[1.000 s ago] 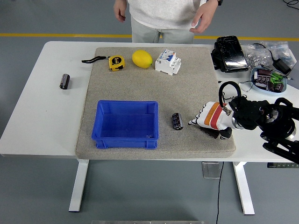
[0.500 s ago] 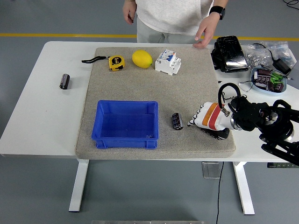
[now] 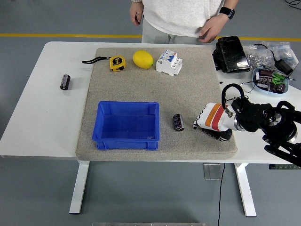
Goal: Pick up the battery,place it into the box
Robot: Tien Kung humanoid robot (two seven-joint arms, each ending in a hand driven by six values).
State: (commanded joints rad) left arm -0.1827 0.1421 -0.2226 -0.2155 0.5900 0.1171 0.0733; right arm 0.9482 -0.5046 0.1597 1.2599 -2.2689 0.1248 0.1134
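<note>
Right hand point(image 3: 207, 121) open beside battery point(image 3: 178, 122); blue box point(image 3: 126, 125) left.

One camera alone records the scene, set high on the robot's side and looking forward and down. It stands far enough back to take in the whole white desk point(image 3: 42, 117), with the near edge low in the picture, the desk legs and grey floor below it, and the far edge near the top, where a person point(image 3: 181, 16) is cut off at the torso.
</note>
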